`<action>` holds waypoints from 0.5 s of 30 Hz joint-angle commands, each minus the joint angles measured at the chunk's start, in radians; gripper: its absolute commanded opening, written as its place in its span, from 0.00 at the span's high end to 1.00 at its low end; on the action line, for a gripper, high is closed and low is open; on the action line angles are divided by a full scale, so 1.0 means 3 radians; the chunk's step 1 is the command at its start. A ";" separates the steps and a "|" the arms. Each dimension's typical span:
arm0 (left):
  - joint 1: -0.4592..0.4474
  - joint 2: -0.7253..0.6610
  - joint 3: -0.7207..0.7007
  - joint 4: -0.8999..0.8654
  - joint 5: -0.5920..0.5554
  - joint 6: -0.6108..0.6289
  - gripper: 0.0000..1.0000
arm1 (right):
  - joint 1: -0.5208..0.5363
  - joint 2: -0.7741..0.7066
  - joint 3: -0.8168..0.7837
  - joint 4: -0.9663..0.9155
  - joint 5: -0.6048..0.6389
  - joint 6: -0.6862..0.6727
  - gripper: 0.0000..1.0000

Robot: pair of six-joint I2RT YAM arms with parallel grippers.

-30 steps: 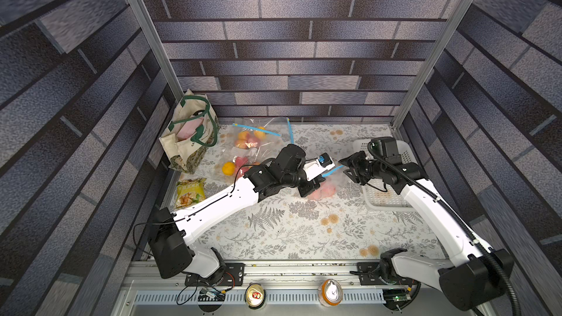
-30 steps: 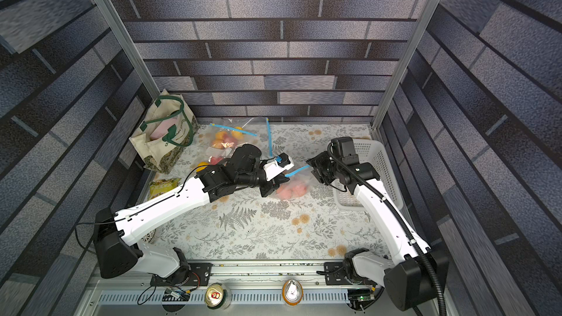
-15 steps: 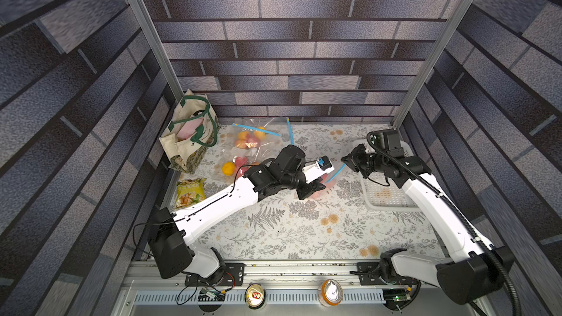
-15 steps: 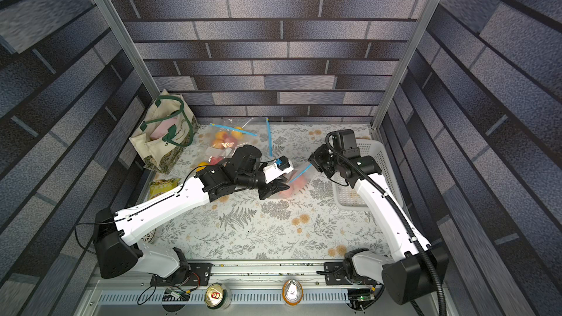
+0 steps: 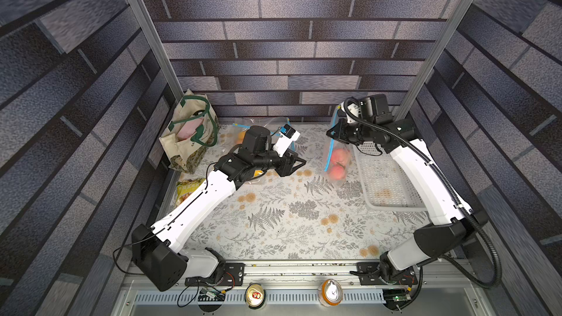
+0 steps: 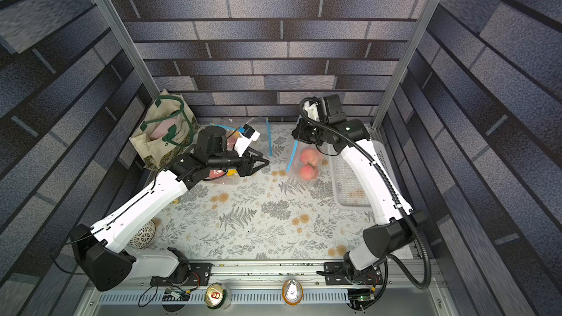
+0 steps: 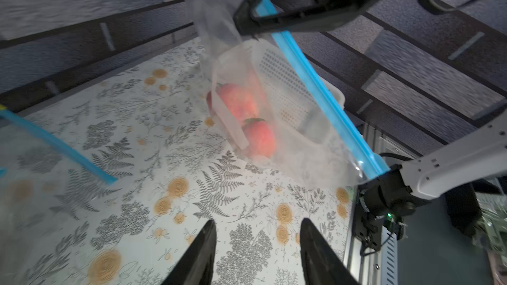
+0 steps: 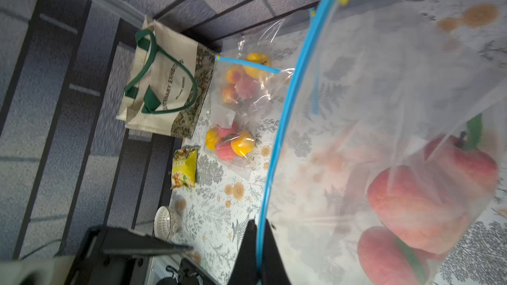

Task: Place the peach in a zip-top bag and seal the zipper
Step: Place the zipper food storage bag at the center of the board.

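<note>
left arm (image 5: 200, 205): white links, black joints | right arm (image 5: 416, 177): same, black corrugated hose (image 5: 497, 264) | left gripper (image 7: 255, 245): black

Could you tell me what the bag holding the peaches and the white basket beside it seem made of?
The clear zip-top bag with a blue zipper strip looks like thin glossy plastic film: see-through and creased. The white perforated basket looks like rigid matt plastic, evenly holed.

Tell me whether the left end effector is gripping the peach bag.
No: the left end effector stands open over the tablecloth, clear of the bag, which the right end effector pinches.
</note>
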 commanded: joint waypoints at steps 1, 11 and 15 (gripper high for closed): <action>0.0194 -0.0043 0.0055 -0.0283 -0.0602 -0.0355 0.48 | 0.0357 0.0372 0.0574 -0.0665 -0.0139 -0.0721 1.00; 0.0805 -0.0467 -0.0259 -0.0405 -0.0989 -0.0399 0.48 | 0.0814 0.1179 0.1783 -0.1961 0.0742 -0.1709 1.00; 0.0814 -0.0512 -0.0289 -0.0480 -0.1013 -0.0240 0.48 | 0.0809 0.1298 0.1557 -0.1890 0.1687 -0.1766 1.00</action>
